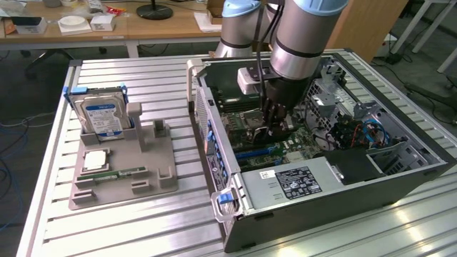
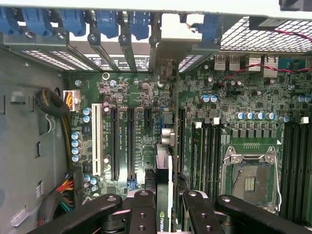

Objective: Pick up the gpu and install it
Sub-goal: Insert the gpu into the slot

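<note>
Gpu (image 2: pixel 165 168), in the wrist view, stands on its thin edge between the dark fingers (image 2: pixel 144 207), which are narrowed onto its flat faces and clamp it. Held this way it runs parallel to the long expansion slots (image 2: pixel 130 141) of the green motherboard (image 2: pixel 243 105), with its metal bracket (image 2: pixel 168 46) toward the slotted rear wall, so it looks lined up for seating. In the exterior view the arm (image 1: pixel 300 48) hangs down into the open computer case (image 1: pixel 335 198) lying on the slatted desk (image 1: pixel 143 225), while a hard drive (image 1: pixel 104 115) stands in a grey holder (image 1: pixel 128 160) to the exterior view's left.
</note>
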You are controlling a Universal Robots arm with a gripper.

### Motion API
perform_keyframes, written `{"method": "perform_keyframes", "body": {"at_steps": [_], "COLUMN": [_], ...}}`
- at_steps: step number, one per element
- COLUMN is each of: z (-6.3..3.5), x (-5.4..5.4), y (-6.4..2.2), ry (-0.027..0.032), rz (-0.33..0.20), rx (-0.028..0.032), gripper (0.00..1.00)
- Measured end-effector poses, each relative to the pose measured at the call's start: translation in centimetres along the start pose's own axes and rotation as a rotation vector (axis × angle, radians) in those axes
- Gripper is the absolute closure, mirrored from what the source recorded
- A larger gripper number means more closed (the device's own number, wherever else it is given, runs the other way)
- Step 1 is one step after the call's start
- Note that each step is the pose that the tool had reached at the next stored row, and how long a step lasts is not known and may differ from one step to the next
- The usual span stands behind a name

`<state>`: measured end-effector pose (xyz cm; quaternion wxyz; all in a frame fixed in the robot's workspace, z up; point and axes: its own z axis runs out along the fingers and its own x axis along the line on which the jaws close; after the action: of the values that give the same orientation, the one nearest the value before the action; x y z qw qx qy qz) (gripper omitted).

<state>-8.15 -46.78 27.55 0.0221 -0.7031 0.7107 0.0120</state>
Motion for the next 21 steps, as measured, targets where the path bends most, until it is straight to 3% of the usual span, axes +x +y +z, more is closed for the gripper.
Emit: {"method": "perform_keyframes", "body": {"at_steps": [11, 21], "z": [1.42, 1.62], "x": [0.1, 0.1], "y": [0.32, 0.48], "ry": [0.0000, -0.0001], "rz": [0.000, 0.000], "rx": [0.0000, -0.0009], "gripper": [0.74, 0.74]}}
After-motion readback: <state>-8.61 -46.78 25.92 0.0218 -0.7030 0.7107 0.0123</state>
